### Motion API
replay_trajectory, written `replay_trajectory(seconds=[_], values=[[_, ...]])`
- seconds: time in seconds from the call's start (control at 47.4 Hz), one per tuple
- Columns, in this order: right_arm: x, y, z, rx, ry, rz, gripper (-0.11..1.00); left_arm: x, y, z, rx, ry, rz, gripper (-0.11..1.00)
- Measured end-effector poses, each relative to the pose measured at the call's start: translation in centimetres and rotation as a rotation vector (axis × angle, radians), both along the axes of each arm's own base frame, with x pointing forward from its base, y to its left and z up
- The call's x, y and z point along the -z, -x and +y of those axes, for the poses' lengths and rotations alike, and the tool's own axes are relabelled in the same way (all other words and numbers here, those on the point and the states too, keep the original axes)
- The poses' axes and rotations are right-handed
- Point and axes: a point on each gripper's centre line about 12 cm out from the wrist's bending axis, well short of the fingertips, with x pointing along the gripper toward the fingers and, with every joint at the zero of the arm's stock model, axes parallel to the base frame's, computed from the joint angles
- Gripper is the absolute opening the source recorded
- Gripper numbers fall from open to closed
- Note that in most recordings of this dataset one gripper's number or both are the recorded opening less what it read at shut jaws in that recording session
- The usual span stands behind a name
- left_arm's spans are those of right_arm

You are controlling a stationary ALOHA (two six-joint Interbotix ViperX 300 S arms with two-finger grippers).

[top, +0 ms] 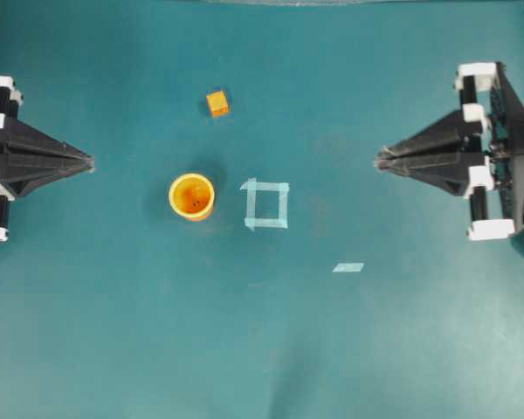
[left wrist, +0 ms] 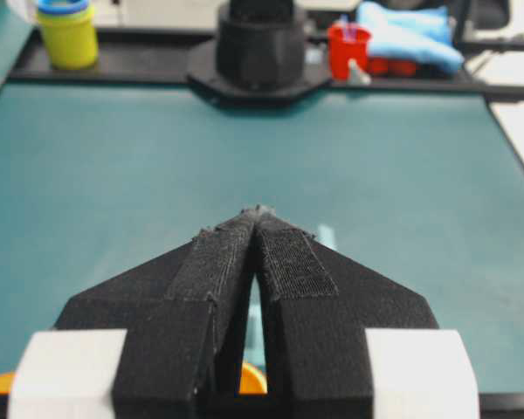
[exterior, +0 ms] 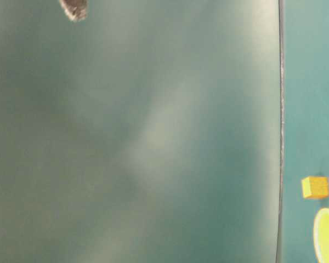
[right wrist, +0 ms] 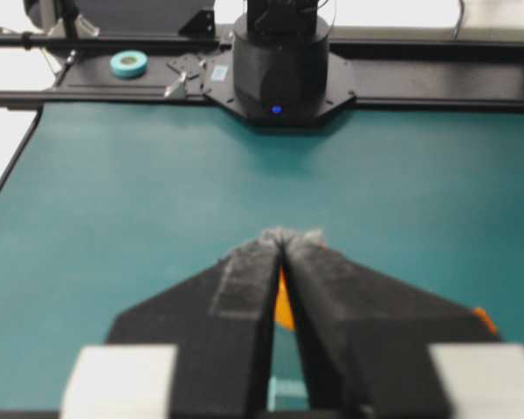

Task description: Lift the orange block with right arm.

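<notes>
**Teal surface, left arm still, right arm moving, block untouched**

Left end effector [top: 89, 162]: 9 o'clock edge, fingers pressed together, holding nothing. Orange-yellow cup [top: 192, 196]: left of centre, upright. Orange block [top: 217, 103]: 11 o'clock, near the cup, apart from both arms. Tape square [top: 266, 204]: centre. Right end effector [top: 380, 160]: 3 o'clock, fingers pressed together, holding nothing.
</notes>
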Motion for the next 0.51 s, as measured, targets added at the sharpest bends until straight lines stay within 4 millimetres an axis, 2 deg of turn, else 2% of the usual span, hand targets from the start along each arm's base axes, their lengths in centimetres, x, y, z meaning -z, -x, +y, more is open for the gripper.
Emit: replay_trajectory(seconds=[0.232, 0.506], values=[[-0.5, -2.4, -0.3, 0.009, 0.001, 0.021, 0.47, 0.0, 0.0, 0.0, 0.000, 0.003, 0.000, 0.00], [0.2, -5.9, -1.6, 0.046, 0.014, 0.109, 0.61, 0.0, 0.0, 0.0, 0.000, 0.003, 0.000, 0.00]])
